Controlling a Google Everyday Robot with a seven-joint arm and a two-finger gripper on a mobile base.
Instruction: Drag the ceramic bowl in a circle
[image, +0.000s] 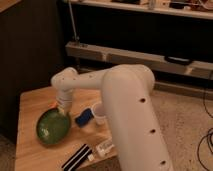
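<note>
The ceramic bowl, wide, shallow and glossy green, lies on the wooden table left of centre. My gripper comes straight down from the white arm onto the bowl's far right rim and is shut on that rim. The arm's thick forearm fills the right half of the view and hides the table's right side.
A blue object and a small white cup sit just right of the bowl. A black-and-white striped item and a clear bottle-like thing lie near the front edge. Dark shelving stands behind the table.
</note>
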